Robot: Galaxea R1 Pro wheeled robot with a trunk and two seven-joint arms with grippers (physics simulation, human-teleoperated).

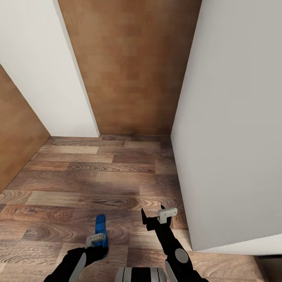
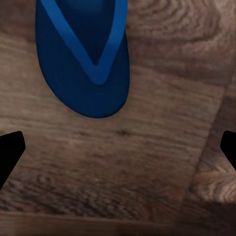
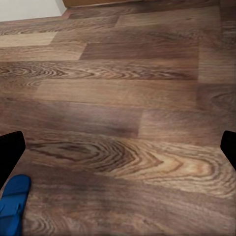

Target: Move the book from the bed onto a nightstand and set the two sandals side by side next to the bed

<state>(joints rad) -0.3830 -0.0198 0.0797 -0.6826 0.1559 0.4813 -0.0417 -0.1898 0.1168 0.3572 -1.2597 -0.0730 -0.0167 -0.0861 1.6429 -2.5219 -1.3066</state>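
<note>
One bright blue sandal [image 1: 100, 229] lies flat on the wooden floor just ahead of me. My left gripper [image 1: 97, 239] hovers over its near end. In the left wrist view the sandal's toe and straps [image 2: 83, 59] lie beyond the open gripper [image 2: 118, 147], whose dark fingertips [image 2: 10, 150] stand far apart with only floor between them. My right gripper [image 1: 153, 213] hangs open above bare floor to the right of the sandal. Its wrist view catches the sandal's tip [image 3: 12, 204] beside one fingertip [image 3: 9, 157]. The book, the bed and the nightstand are out of view.
I face a narrow passage with a wood-plank floor [image 1: 98, 172]. A white wall [image 1: 231, 129] stands close on the right, another white wall [image 1: 43, 70] on the left, and a brown panelled wall [image 1: 133, 66] closes the far end.
</note>
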